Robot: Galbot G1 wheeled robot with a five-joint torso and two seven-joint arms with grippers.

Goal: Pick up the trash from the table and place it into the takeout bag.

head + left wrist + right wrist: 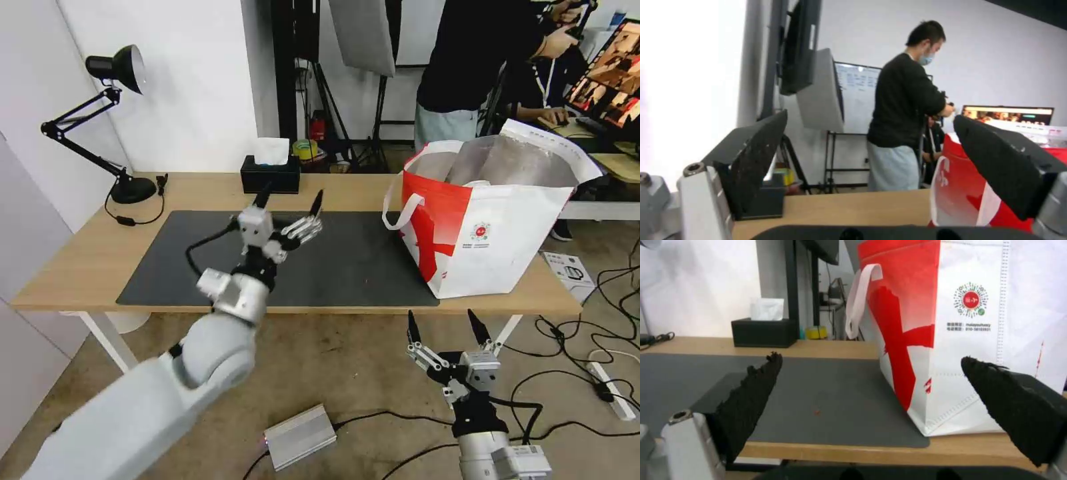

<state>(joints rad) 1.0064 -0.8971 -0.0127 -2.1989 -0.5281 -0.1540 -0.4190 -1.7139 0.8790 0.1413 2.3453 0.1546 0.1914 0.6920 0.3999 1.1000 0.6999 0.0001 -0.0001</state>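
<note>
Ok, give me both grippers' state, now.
Left gripper: open, empty, over the dark mat.
Right gripper: open, empty, in front of the table edge, near the takeout bag.

- The takeout bag (pixel 493 233) hid its own contents: past the foil lining, what lay at the bottom could not be told.
- In the right wrist view the bag's top and far side were cut off by the frame.
- The small print under the bag's logo (pixel 971 300) was too small to read.
- The desk (pixel 80 260) ran behind the bag, its far right corner hidden.
</note>
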